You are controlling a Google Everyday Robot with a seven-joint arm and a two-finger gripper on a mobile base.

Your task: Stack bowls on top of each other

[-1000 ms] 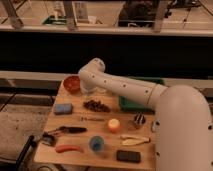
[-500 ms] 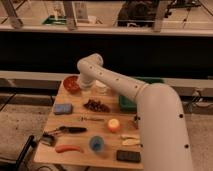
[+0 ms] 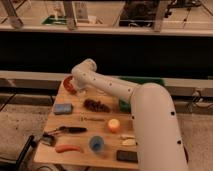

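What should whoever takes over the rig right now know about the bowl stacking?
Gripper: at the back-left corner of the table, beside the red bowl, mostly hidden by the arm.
Red bowl: on the table, no bowl seen in or under it.
Second bowl: not in view; the arm may cover it.
Done: no stack visible.
Left: find the other bowl, lift one, set it in the other.

Matt wood is seen on the light wooden table (image 3: 77,116). The white robot arm (image 3: 150,115) looks like smooth plastic, with the claw (image 3: 79,90) set beside the small red-orange round bowl (image 3: 68,84).
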